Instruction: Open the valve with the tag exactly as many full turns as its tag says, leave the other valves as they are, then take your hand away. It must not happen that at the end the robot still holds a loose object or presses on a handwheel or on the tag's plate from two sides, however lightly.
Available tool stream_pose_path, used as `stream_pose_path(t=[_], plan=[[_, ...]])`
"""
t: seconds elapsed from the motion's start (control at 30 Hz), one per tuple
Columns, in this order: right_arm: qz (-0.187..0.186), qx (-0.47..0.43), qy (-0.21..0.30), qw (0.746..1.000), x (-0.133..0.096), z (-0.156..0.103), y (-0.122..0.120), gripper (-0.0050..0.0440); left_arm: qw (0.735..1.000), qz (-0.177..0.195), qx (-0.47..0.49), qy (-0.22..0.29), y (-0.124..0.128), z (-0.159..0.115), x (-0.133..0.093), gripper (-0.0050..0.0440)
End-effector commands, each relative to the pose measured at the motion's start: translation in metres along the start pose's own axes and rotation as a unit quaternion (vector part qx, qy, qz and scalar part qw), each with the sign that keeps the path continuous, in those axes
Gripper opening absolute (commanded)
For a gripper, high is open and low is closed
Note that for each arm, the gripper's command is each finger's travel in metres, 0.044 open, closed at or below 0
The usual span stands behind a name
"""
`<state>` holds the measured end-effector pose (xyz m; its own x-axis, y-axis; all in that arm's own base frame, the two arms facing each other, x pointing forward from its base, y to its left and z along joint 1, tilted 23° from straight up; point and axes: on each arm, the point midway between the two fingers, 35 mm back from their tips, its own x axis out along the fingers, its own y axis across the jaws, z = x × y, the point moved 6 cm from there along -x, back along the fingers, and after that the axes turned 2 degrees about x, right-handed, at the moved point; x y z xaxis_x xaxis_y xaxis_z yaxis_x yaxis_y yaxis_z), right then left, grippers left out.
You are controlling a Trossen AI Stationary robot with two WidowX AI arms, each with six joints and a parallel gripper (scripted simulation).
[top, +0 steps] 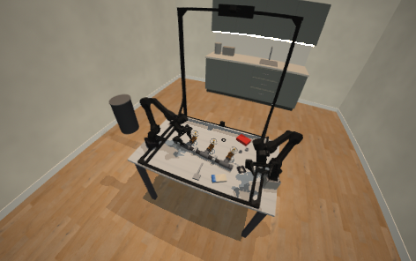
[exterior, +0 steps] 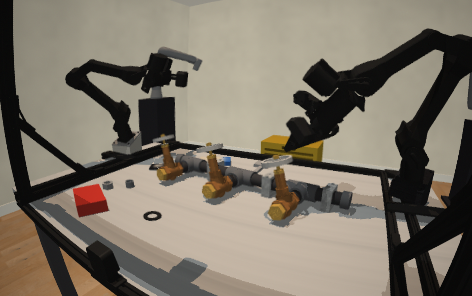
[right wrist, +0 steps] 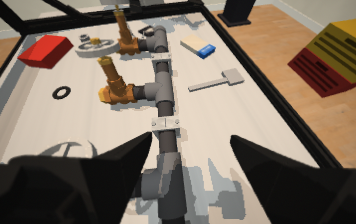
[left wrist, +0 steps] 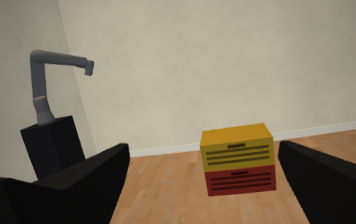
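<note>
Three brass valves with pale handwheels stand in a row on a grey pipe: the near valve [exterior: 282,192] [top: 194,138], the middle valve [exterior: 215,176] [top: 211,147] [right wrist: 116,85] and the far valve [exterior: 167,162] [top: 230,155] [right wrist: 125,37]. I cannot make out a tag or its writing. My right gripper [right wrist: 191,137] [exterior: 290,145] is open and empty above the pipe, near the near valve, whose handwheel is partly hidden behind a finger in the right wrist view. My left gripper [left wrist: 204,150] [exterior: 182,78] is open and empty, raised beyond the far valve and facing away from the valves.
A red block [exterior: 90,201] [right wrist: 46,51], a black ring [exterior: 152,219] [right wrist: 61,92] and small grey nuts lie on the valves' side of the pipe. A grey scraper-like tool [right wrist: 215,82] and a blue-and-cream block [right wrist: 197,46] lie on the other side. Black frame bars edge the table.
</note>
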<state>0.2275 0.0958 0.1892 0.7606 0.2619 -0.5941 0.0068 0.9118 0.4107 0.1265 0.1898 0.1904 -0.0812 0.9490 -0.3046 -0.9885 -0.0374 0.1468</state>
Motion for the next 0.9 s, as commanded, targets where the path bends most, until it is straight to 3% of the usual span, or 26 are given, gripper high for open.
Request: stream_pose_path(t=[0.0,0.57,0.73,0.87], plan=[[0.000,0.000,0.000,1.000,0.000,0.000,0.000,0.0400,1.000,0.000,0.000,0.000,0.000,0.000,0.000,0.0400],[0.000,0.000,0.000,1.000,0.000,0.000,0.000,0.0400,1.000,-0.008,0.010,0.003,-0.002,0.001,-0.001,0.0400],[0.000,0.000,0.000,1.000,0.000,0.000,0.000,0.0400,0.966,-0.168,0.190,0.049,-0.067,0.011,-0.034,0.0400],[0.000,0.000,0.000,1.000,0.000,0.000,0.000,0.0400,0.905,-0.282,0.310,0.070,-0.079,0.013,-0.049,0.0400]])
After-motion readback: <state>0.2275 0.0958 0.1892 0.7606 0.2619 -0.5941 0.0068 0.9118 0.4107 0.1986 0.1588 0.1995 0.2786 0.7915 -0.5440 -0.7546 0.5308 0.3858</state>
